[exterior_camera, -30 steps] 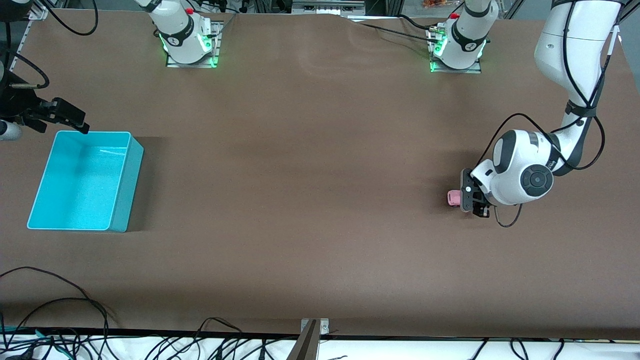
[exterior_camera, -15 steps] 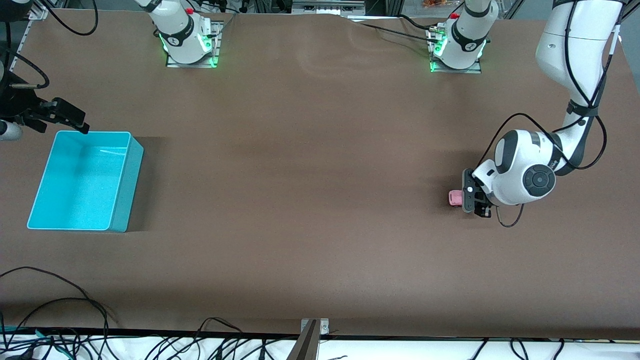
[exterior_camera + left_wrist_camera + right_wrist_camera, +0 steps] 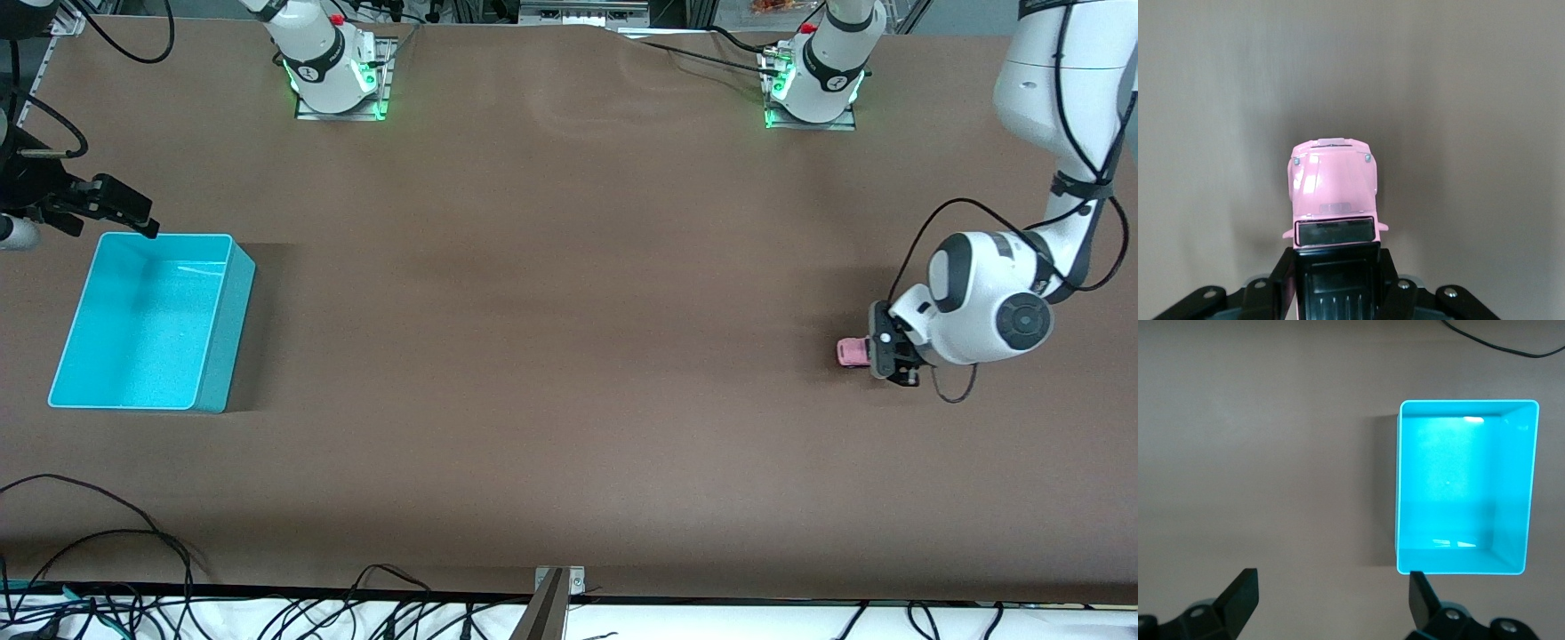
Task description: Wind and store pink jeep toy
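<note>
Your left gripper (image 3: 1336,283) pinches the pink jeep toy (image 3: 1333,193) at its black rear, hood pointing lengthwise away from the fingers (image 3: 1286,283); the front view hides that grip. Your right gripper (image 3: 1328,600) waits, fingers spread, beside the turquoise bin (image 3: 1465,487).

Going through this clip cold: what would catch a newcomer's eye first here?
Probably the pink jeep toy, clamped by its black rear between the shut fingers of the left gripper at the left arm's end of the table. Next, the bright turquoise bin at the right arm's end, standing empty, with the right gripper open beside it.
</note>
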{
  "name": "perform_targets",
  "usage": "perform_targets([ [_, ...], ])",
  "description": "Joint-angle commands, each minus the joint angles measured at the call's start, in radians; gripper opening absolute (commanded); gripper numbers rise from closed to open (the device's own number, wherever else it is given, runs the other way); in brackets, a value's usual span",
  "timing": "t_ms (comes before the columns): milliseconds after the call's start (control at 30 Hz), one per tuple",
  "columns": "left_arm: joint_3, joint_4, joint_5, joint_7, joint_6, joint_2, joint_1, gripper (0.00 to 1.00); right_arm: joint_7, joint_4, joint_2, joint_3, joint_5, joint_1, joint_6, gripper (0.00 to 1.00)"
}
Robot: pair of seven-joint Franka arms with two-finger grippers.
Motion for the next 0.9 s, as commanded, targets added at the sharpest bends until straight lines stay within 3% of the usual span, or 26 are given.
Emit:
perform_targets([
  [0, -0.006, 0.000, -0.007, 0.064, -0.002, 0.020, 0.065, 0.15, -0.004, 0.026, 0.011, 0.000, -0.014, 0.002, -0.014, 1.00],
  [334, -0.006, 0.007, -0.007, 0.179, -0.002, 0.024, 0.179, 0.15, -0.004, 0.028, 0.010, 0.001, -0.011, 0.002, -0.014, 1.00],
  [734, -0.001, 0.030, -0.007, 0.247, -0.004, 0.035, 0.231, 0.16, -0.004, 0.028, 0.010, 0.001, -0.011, 0.002, -0.014, 1.00],
  [768, -0.003, 0.032, -0.007, 0.247, -0.004, 0.035, 0.231, 0.20, -0.004, 0.028, 0.010, 0.001, -0.011, 0.002, -0.014, 1.00],
  [801, -0.003, 0.033, -0.007, 0.249, -0.004, 0.035, 0.232, 0.31, -0.004, 0.028, 0.010, 0.001, -0.011, 0.002, -0.014, 1.00],
  [868, -0.003, 0.044, -0.008, 0.249, -0.004, 0.032, 0.237, 0.77, -0.004, 0.028, 0.011, 0.001, -0.011, 0.002, -0.014, 1.00],
])
